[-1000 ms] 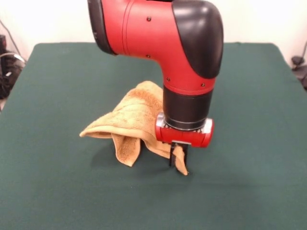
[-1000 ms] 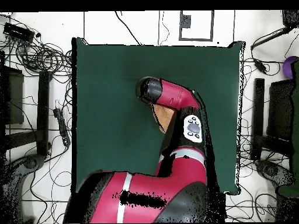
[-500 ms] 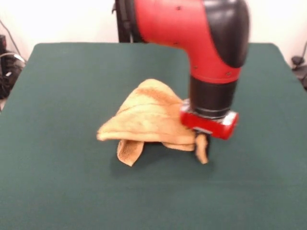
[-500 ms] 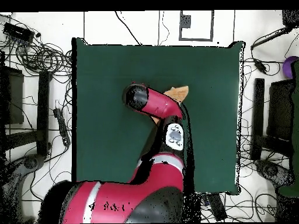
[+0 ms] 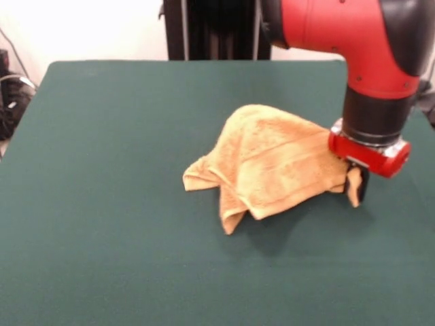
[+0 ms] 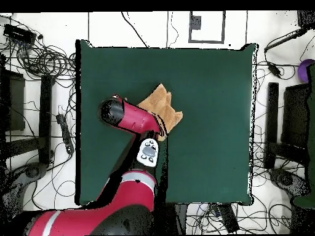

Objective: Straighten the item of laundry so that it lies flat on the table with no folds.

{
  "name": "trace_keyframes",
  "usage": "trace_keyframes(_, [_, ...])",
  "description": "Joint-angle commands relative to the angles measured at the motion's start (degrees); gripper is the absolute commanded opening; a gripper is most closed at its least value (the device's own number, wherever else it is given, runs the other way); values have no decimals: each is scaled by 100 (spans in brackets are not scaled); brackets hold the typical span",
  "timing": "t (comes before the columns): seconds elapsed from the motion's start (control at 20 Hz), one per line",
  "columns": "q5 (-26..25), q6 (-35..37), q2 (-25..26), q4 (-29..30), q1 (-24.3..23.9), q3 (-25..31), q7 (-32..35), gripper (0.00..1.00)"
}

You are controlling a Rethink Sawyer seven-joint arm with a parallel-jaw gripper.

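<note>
The golden-tan towel (image 5: pixel 272 163) lies crumpled and draped on the dark green table (image 5: pixel 102 224), right of centre in the front view. My gripper (image 5: pixel 356 185) is shut on the towel's right corner and holds it just above the cloth. The towel's left part hangs in folds down to the table. In the overhead view the towel (image 6: pixel 161 106) shows beside the red arm (image 6: pixel 132 117), which hides the gripper itself.
The table's right edge is close to the gripper in the front view. A black post (image 5: pixel 211 30) stands behind the table's far edge. Cables and stands (image 6: pixel 43 67) lie on the floor around the table in the overhead view.
The gripper has dragged the towel corner to the right in the front view. The towel followed and stretched out sideways; the arm swung with it.
</note>
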Motion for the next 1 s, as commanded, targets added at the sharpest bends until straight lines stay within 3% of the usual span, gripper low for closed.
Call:
trace_keyframes(0.05, [383,-319,221,757,29,574,1574,0])
trace_keyframes(0.55, [637,-399,167,876,89,776,1830,0])
trace_keyframes(1.0, [1195,586,-44,556,999,112,2974,0])
